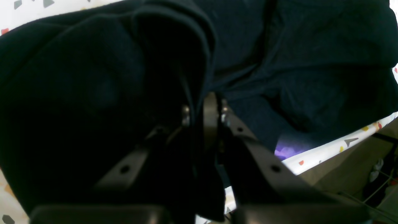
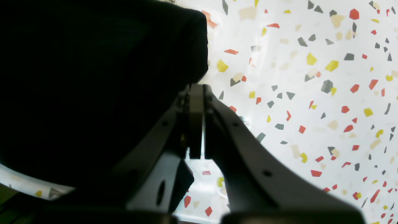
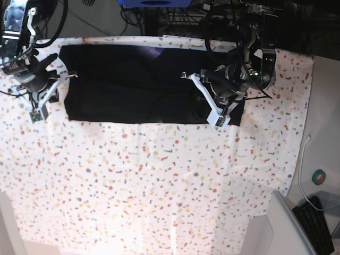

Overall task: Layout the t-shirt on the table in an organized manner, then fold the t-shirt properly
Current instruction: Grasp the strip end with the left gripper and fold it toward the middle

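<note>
— While the t-shirt [image 3: 143, 85] lies along the table's [image 3: 159, 186] far edge, the left gripper [image 1: 199, 109] pinches a fold.
— Right gripper [image 2: 196, 93]: fingers together beside the shirt, grip unclear; print mostly hidden.

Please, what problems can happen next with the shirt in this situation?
1. The left end effector is shut on a fold of the t-shirt; moving it may bunch the flat cloth.
2. The right end effector is shut beside the shirt's edge, apparently holding nothing, so only one side would move.
3. The shirt lies near the table edge and could slide off.
</note>
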`<move>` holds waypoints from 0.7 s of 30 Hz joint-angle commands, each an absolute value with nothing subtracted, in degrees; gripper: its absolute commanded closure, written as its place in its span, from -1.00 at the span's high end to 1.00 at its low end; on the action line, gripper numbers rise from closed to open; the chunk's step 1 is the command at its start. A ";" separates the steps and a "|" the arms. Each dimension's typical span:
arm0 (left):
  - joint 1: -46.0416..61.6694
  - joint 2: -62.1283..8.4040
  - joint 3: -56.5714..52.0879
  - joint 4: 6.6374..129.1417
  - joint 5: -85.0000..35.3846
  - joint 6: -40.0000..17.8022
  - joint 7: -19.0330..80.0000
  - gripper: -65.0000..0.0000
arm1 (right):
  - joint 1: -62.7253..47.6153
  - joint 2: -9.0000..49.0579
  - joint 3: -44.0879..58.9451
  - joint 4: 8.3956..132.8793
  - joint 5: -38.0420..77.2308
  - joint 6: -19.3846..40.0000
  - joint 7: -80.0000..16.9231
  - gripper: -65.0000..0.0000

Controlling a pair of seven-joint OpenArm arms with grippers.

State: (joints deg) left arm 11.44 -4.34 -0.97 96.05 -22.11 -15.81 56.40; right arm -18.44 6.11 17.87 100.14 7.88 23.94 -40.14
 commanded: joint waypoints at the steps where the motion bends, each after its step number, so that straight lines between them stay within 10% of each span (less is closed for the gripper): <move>1: 10.86 -4.44 -1.01 96.84 -22.81 -16.04 55.69 -1.00 | -17.98 6.64 18.07 101.23 8.31 23.87 -39.16 -1.00; 14: 10.24 -4.44 -1.01 94.55 -22.81 -16.04 55.69 -1.00 | -17.98 6.64 18.07 101.23 8.31 23.87 -39.16 -1.00; 21: 8.84 -4.70 1.89 91.03 -22.81 -16.04 55.69 0.26 | -17.98 6.64 18.07 101.23 8.31 23.87 -39.16 -1.00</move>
State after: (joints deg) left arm 9.39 -4.75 1.89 90.08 -22.31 -15.81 56.38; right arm -18.41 6.11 17.87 100.14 7.88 23.94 -40.14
